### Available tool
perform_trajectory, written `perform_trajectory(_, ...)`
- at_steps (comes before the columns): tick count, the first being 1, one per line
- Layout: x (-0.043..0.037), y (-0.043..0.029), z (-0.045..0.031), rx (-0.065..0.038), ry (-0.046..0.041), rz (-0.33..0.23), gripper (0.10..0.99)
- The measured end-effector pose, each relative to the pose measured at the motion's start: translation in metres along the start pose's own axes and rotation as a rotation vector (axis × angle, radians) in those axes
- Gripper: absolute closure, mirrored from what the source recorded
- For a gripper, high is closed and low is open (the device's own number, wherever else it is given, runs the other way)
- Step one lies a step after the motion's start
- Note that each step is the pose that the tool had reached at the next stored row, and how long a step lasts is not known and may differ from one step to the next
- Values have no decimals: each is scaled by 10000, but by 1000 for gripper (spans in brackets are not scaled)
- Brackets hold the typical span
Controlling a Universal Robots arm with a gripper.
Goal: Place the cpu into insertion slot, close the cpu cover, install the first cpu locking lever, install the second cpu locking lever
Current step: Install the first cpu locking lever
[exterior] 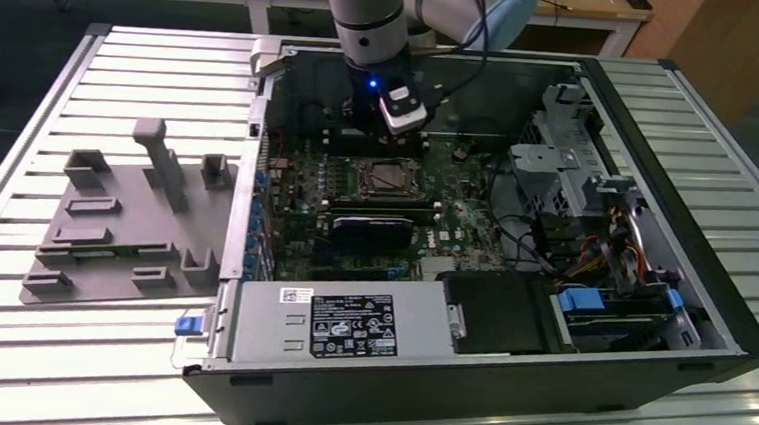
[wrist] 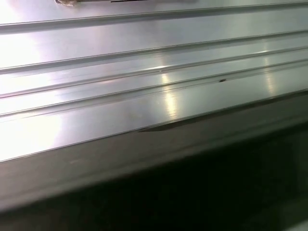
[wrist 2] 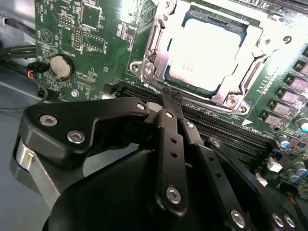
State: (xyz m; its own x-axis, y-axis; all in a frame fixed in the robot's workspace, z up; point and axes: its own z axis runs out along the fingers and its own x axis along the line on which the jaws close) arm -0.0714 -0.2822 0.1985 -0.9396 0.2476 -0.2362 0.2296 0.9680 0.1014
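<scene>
A grey robot arm (exterior: 366,21) reaches down into an open black computer case (exterior: 474,400) that lies on a ribbed aluminium counter (exterior: 76,352). In the second wrist view the black tool (wrist 2: 171,96) hangs just beside the socket's near edge, its fingers pressed together with nothing seen between them. The small square silver-grey cpu (wrist 2: 204,55) sits in the insertion slot (exterior: 385,177). The thin silvery cpu cover (wrist 2: 160,50) frames its pale top. Glare washes out whatever is printed on the chip. White lettering dots the green circuit board (wrist 2: 96,43), beside a round silver coin battery (wrist 2: 61,66). A black printed label (exterior: 352,324) covers part of the grey power supply, its text too small to read.
</scene>
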Motion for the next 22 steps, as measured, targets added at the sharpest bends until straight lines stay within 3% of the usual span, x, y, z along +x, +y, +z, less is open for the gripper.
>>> perform_trajectory(14,-43,19,-178,1,1,0,984)
perform_trajectory(22,-52,22,-212,8,-3,-4,984)
